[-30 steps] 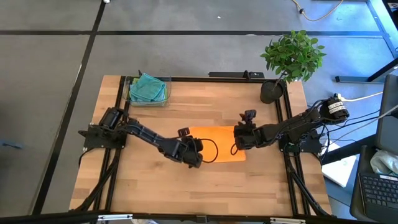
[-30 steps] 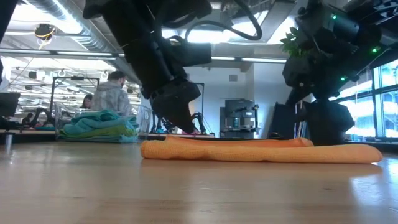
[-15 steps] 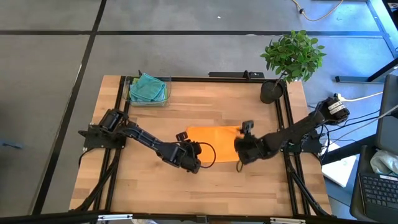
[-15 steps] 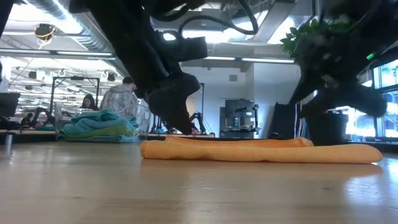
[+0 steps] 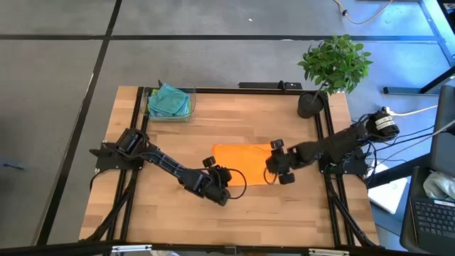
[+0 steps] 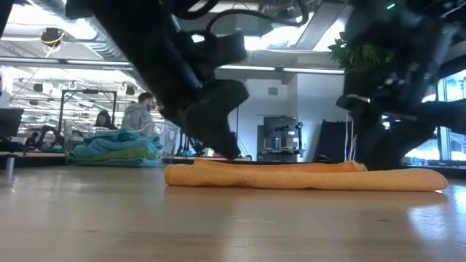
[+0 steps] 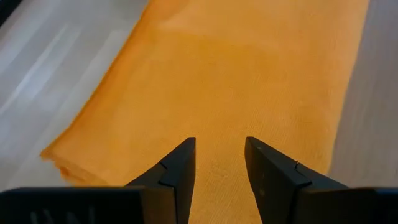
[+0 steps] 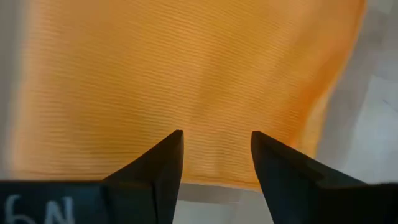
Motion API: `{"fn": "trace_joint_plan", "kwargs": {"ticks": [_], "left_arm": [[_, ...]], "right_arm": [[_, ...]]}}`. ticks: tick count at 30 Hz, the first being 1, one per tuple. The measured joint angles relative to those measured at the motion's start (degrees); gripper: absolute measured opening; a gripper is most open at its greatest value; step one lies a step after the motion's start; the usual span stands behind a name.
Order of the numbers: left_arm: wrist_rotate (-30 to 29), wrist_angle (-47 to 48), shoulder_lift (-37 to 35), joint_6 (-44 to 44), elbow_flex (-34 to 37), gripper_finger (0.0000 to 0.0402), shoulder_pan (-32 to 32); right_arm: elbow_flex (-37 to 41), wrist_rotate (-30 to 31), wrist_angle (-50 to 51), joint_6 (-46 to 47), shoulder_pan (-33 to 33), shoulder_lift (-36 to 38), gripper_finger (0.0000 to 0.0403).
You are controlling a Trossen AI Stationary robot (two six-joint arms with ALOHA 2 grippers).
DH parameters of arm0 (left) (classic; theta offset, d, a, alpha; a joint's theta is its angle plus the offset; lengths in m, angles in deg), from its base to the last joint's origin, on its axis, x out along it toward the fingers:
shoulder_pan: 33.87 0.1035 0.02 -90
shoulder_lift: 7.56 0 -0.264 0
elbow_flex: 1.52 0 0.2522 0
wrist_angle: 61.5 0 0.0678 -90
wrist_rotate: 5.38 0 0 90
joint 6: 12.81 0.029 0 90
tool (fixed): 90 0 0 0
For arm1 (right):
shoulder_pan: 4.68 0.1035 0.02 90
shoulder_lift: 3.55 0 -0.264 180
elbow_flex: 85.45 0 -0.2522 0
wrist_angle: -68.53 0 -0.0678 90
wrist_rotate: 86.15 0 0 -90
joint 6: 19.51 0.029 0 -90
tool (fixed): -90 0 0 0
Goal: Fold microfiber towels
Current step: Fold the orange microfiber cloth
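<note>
Towel first: from above you see the orange towel (image 5: pixel 240 158) lying folded flat near the middle of the table (image 5: pixel 234 220), toward its right half. Your left tool (image 5: pixel 222 195) hovers at the towel's near left corner, and your right tool (image 5: pixel 272 169) sits over its right end. The other towels (image 5: pixel 169 100) lie stacked at the far left corner of the table, and a potted plant (image 5: pixel 333 67) stands at the far right corner.

At table height you see the orange towel (image 6: pixel 306 177) as a low, flat roll, both arms dark above it, the stack (image 6: pixel 116 145) far behind, and a person (image 6: pixel 140 116) in the room beyond.

Your left wrist shows the left tool (image 7: pixel 219 165) with a narrow gap, gripping nothing, above orange cloth (image 7: pixel 236 68).

Your right wrist shows the right tool (image 8: pixel 216 158) parted wider, also empty, over the towel's end (image 8: pixel 186 68).
</note>
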Motion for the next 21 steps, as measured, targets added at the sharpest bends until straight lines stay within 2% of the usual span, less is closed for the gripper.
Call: {"fn": "trace_joint_plan", "kwargs": {"ticks": [11,16,21], "left_arm": [[3.13,-0.99,3.05,-1.19,0.01,0.0131,0.06],[3.03,-1.84,4.51,-1.17,-0.26,0.0131,0.07],[3.04,-1.69,4.57,-1.48,-0.23,0.0131,-0.15]], "right_arm": [[0.00,-4.08,-0.56,-6.12,-14.35,0.00,0.0190],[0.00,0.60,-0.49,-4.89,-16.96,0.00,0.0190],[0.00,1.27,-0.47,-4.00,-17.30,0.00,0.0190]]}}
